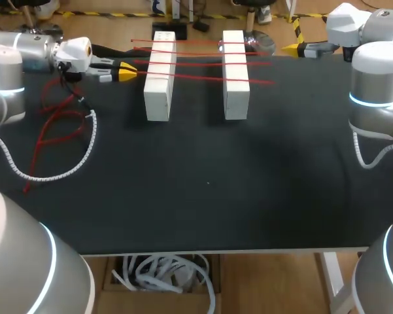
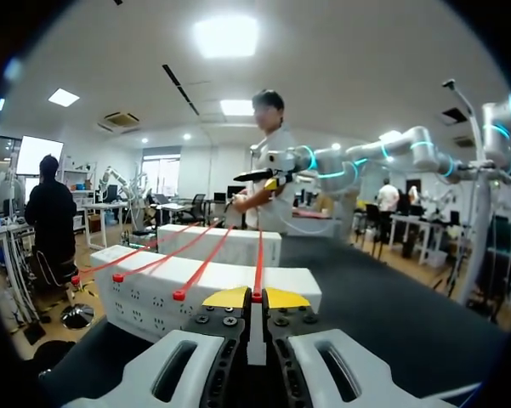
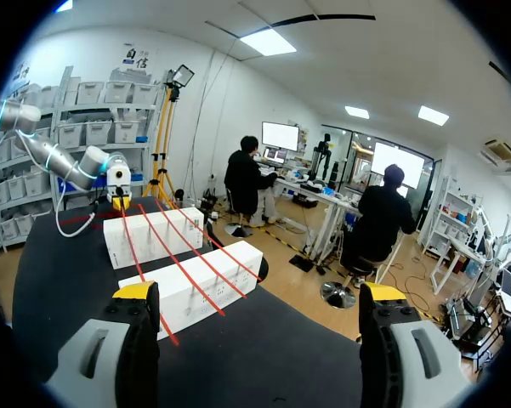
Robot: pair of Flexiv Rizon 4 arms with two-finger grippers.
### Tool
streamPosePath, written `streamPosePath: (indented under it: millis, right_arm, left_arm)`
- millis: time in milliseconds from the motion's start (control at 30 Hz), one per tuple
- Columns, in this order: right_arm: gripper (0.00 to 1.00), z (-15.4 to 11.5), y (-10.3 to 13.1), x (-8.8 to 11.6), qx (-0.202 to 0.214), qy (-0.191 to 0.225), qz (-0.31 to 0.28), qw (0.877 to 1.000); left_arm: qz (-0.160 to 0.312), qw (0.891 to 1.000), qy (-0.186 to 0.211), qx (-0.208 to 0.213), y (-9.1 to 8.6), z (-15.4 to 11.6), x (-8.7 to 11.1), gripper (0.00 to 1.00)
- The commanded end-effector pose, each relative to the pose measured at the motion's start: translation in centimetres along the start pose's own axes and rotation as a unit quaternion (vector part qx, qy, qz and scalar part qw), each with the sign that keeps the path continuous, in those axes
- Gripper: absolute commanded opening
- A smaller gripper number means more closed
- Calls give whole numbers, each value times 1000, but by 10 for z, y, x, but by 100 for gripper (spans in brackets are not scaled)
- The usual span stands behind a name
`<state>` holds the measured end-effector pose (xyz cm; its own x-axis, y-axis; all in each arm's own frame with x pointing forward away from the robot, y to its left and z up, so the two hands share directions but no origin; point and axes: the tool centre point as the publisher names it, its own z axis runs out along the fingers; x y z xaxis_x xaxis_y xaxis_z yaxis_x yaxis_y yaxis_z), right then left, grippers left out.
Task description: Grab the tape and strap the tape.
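Note:
Two white blocks, the left block (image 1: 159,75) and the right block (image 1: 235,73), stand side by side at the back of the black table. Several red tapes (image 1: 203,63) lie stretched across both. My left gripper (image 1: 126,70) sits just left of the left block, shut on the end of the nearest red tape (image 1: 206,76). In the left wrist view this tape (image 2: 259,255) runs straight ahead from the closed yellow tips of the left gripper (image 2: 255,297) over the block (image 2: 195,289). My right gripper (image 1: 293,47) hovers beyond the right block, open and empty; its fingers (image 3: 136,293) stand wide apart, with the blocks (image 3: 195,285) ahead.
The black table top (image 1: 209,183) stretches wide in front of the blocks. A red cable (image 1: 52,131) lies on the table's left side, and a white coiled hose (image 1: 85,150) hangs from my left arm over it. The front edge (image 1: 222,250) runs along the bottom.

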<state>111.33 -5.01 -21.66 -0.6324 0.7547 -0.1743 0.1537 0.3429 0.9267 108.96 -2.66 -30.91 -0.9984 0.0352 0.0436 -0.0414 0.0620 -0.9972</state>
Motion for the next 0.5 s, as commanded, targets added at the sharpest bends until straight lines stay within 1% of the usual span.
streamPosePath:
  millis: [33,133,333,367,433,500]
  right_arm:
    - [100,0,0,0,1,0,0,1000]
    - [100,0,0,0,1,0,0,1000]
    - [100,0,0,0,1,0,0,1000]
    - [100,0,0,0,1,0,0,1000]
    - [100,0,0,0,1,0,0,1000]
    - [100,0,0,0,1,0,0,1000]
  left_arm:
    - [6,1000,-18,-5,-16,6,9,0]
    - [5,999,-36,-5,-27,10,12,0]
    - [14,999,-51,6,-56,17,18,0]
    - [17,998,-53,7,-61,19,19,0]
    - [36,997,-64,-7,-71,23,21,0]
    - [41,996,-74,-4,-83,27,23,0]
